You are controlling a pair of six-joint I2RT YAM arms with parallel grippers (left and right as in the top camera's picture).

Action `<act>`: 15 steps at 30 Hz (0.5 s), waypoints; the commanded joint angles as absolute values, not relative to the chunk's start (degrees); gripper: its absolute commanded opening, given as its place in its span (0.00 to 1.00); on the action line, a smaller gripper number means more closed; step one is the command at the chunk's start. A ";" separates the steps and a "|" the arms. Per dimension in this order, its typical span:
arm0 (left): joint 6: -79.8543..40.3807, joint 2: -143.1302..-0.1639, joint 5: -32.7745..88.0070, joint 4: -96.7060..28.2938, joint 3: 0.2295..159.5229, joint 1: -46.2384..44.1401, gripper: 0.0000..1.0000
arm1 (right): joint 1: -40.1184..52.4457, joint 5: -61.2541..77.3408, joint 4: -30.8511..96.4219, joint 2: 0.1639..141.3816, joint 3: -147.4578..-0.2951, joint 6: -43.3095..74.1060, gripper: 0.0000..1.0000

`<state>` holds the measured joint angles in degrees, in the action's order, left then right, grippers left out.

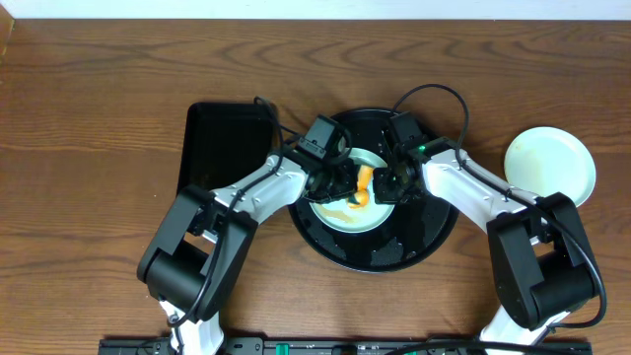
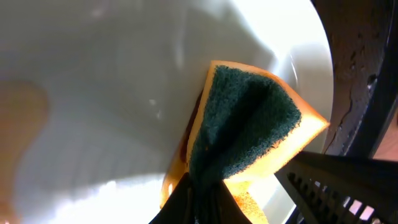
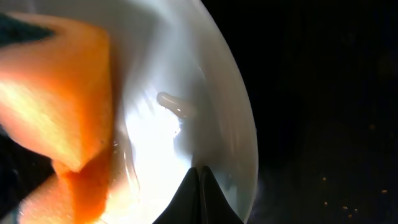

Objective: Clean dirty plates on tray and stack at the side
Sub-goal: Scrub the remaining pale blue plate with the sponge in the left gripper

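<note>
A pale mint-blue plate (image 1: 340,209) with brown smears lies in the round black tray (image 1: 414,242). My left gripper (image 1: 347,182) is shut on a folded yellow-and-green sponge (image 1: 364,186) and holds it against the plate; the sponge (image 2: 249,127) and the plate (image 2: 93,93) fill the left wrist view, with the fingertips (image 2: 202,196) at the bottom. My right gripper (image 1: 387,187) is shut, its tips (image 3: 199,177) resting on the plate's inner surface (image 3: 186,68) near its right rim. The sponge (image 3: 59,106) shows at the left there. A pale plate (image 1: 550,166) lies on the wood at the right.
A rectangular black tray (image 1: 225,148) stands left of the round tray, with no sponge in it. Cables loop over the back of the round tray. Bare wood tabletop (image 1: 89,128) lies to the left and along the back.
</note>
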<state>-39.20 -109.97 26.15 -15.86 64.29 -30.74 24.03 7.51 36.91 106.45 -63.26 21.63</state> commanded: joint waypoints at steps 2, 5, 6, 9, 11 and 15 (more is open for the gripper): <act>-39.72 -110.48 19.70 -17.30 63.81 -26.72 0.07 | 24.51 7.14 37.30 108.75 -62.98 21.19 0.01; -39.68 -109.65 17.61 -19.00 63.81 -25.10 0.07 | 24.40 7.09 37.52 108.75 -62.98 21.17 0.01; -39.53 -109.36 17.15 -19.55 63.81 -24.69 0.07 | 24.40 7.09 37.52 108.75 -62.98 21.17 0.01; -39.00 -107.79 17.32 -20.93 63.81 -23.73 0.07 | 24.40 7.07 37.50 108.75 -62.98 21.17 0.01; -36.99 -105.67 17.28 -22.15 63.83 -23.53 0.07 | 24.40 7.09 37.41 108.75 -62.98 21.17 0.01; -33.32 -99.18 16.75 -25.56 63.83 -23.51 0.08 | 24.40 6.92 37.19 108.60 -63.00 21.15 0.01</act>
<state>-36.84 -104.88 20.60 -24.12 64.16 -24.23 24.03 7.51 36.99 106.45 -63.31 21.63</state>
